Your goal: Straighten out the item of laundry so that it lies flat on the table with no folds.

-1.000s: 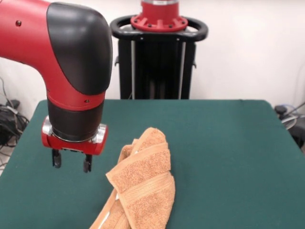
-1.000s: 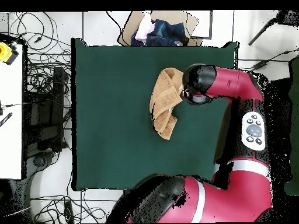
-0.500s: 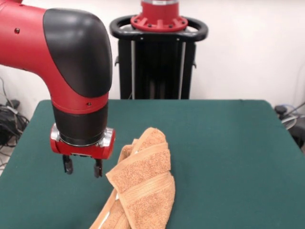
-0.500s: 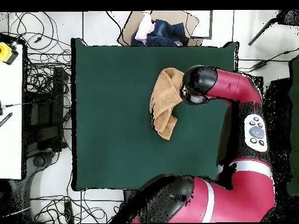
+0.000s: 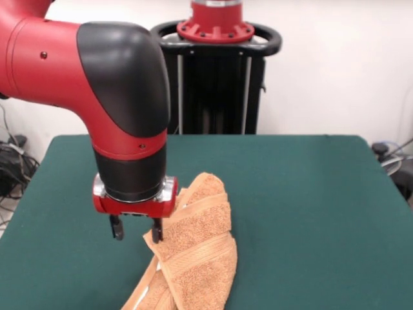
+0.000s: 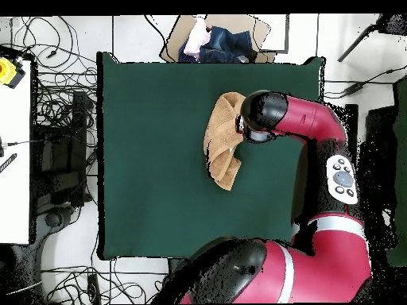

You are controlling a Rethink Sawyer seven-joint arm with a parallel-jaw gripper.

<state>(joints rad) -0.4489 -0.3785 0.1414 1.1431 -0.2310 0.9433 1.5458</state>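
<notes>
One orange-tan terry-cloth towel (image 5: 193,252) lies bunched in a long, folded heap on the table (image 5: 310,213), its looped pile crossed by two flat woven bands and its lower end running off the bottom edge of the front view. Seen from overhead, the towel (image 6: 223,139) sits in the upper right part of the dark green, felt-like rectangular top (image 6: 159,159), with several layers overlapping. One gripper (image 5: 136,230) hangs at the towel's edge, its two short black fingers (image 5: 116,227) parted with a wide gap and nothing between them; one tip stands right at a folded corner of the cloth. Above it rise a red ring and the rounded black-and-red arm (image 5: 122,97), which partly covers the towel from overhead.
</notes>
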